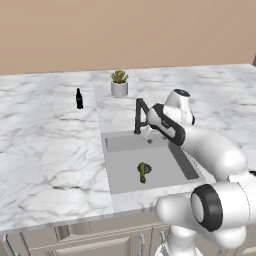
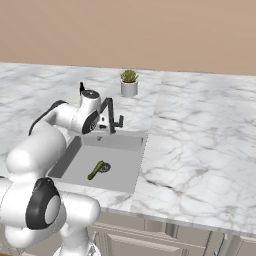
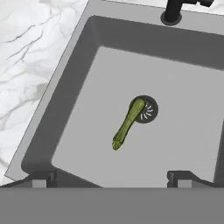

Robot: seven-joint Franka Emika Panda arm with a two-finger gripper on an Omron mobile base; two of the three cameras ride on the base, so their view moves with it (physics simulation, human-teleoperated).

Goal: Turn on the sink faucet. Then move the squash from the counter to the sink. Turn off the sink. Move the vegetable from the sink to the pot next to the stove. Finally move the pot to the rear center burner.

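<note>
Half the drain (image 3: 148, 110) under squash (image 3: 127, 123).

Two base cameras look forward and down from behind the arm, left and right, both sharing the sink (image 1: 175, 155) at mid-frame; the hand camera looks steeply down into it from close above.

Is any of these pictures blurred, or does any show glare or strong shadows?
Left base view: sharp, even light, the squash casts little shadow. Right base view: the same, no glare on the counter. Hand view: sharp, only soft shading on the sink walls.
</note>
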